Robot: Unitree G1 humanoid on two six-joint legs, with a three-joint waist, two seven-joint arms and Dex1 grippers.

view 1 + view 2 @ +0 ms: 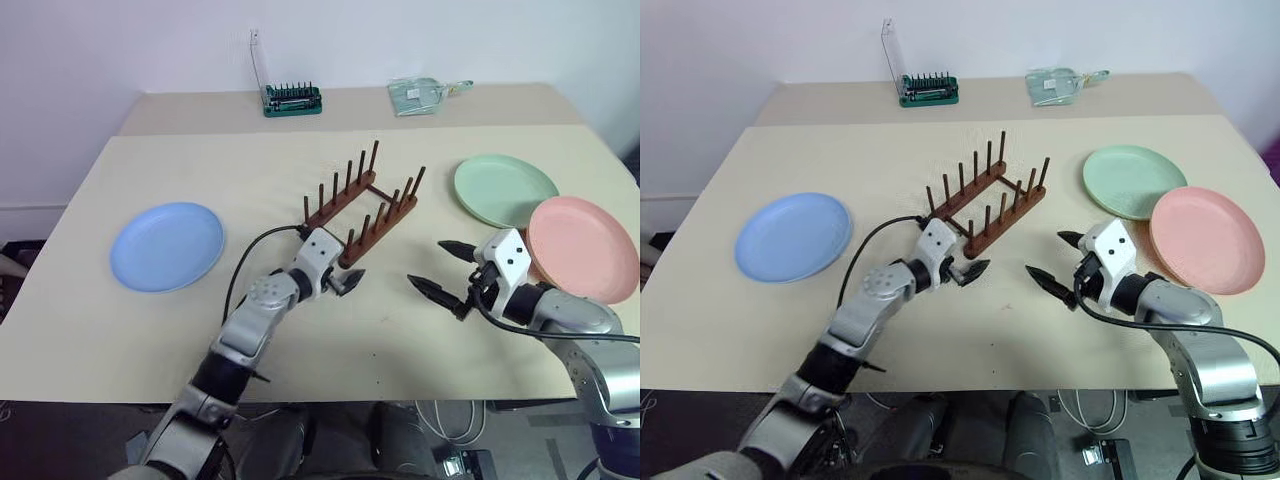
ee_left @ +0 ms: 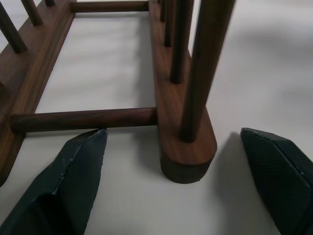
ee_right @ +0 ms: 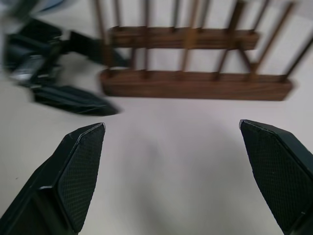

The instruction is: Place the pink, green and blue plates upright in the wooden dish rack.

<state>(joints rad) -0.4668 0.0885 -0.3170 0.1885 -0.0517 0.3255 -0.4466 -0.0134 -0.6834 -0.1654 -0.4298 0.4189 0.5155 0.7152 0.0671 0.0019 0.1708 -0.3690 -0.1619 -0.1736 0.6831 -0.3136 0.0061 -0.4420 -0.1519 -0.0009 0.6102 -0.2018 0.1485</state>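
1. The left gripper (image 2: pixel 176 161) has its fingers spread on either side of the rounded near end of one rail of the wooden dish rack (image 1: pixel 362 208), holding nothing.
2. The right gripper (image 1: pixel 440 268) has its fingers spread wide over bare table (image 1: pixel 300 150), at about 4 o'clock from the rack.
3. The rack stands empty at the table's middle.
4. The blue plate (image 1: pixel 166 246) lies flat at 9 o'clock from the rack.
5. The green plate (image 1: pixel 505 190) lies at 3 o'clock, and the pink plate (image 1: pixel 583 248) overlaps its near edge.
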